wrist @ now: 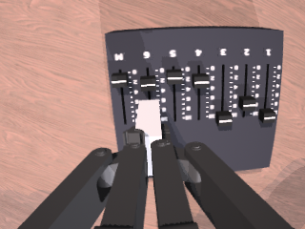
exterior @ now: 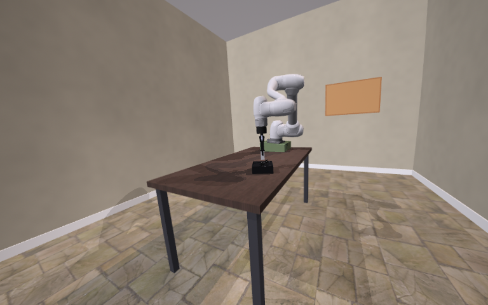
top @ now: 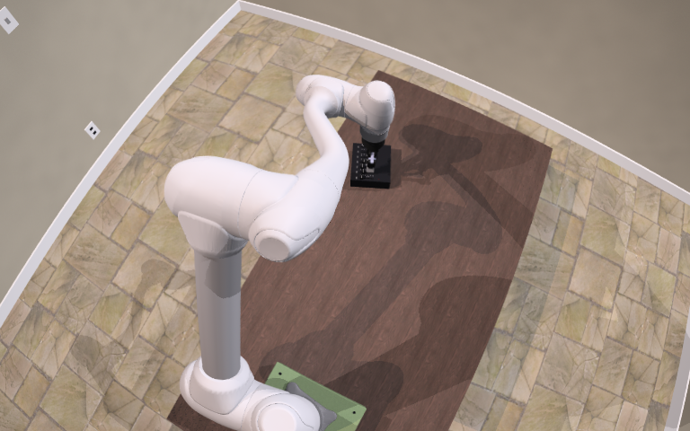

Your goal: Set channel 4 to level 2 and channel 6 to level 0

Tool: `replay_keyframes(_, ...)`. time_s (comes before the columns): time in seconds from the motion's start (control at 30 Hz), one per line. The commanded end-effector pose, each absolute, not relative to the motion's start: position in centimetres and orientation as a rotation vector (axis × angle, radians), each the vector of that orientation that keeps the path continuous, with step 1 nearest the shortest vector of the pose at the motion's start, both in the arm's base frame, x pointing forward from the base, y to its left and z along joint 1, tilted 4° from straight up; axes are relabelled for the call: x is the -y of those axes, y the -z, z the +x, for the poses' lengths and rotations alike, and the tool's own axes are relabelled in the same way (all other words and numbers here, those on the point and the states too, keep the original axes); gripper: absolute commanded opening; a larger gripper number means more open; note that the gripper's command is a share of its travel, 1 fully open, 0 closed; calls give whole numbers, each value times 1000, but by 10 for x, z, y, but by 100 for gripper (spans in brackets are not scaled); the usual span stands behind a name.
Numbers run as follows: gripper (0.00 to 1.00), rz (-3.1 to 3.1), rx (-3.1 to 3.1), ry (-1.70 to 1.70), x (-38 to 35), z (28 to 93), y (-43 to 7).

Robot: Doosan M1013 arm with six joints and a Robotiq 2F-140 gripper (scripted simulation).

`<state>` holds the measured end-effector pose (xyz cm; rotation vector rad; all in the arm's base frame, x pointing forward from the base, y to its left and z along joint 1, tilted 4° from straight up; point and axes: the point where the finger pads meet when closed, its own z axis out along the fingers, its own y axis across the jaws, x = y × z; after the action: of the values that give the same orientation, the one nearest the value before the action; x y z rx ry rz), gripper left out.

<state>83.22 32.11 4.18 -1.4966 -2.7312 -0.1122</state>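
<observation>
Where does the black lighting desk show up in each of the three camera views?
Top: the lighting desk sits upper centre, on the dark wooden table, under the wrist.
Exterior: the desk is a small black box at mid-frame on the table, below the arm.
Wrist: the desk fills the upper middle, faders in a row.
Shared landmark: the shut gripper, poised directly over the desk.

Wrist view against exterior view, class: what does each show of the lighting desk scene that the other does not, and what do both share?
Only the wrist view shows the black lighting desk's seven separate fader caps, such as the one low on its track, and the shut black gripper's white tips over the desk's left tracks. Only the exterior view shows the whole white arm on its green base block, the dark-legged table, the orange wall panel and the tiled floor. Both show the desk, gripper and brown wooden top.
</observation>
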Motion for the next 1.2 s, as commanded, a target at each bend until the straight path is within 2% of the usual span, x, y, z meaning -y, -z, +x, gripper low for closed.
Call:
replay_keyframes(0.0,10,-1497,2731,113,-321,832,-42)
replay_keyframes(1.17,10,-1497,2731,113,-321,832,-39)
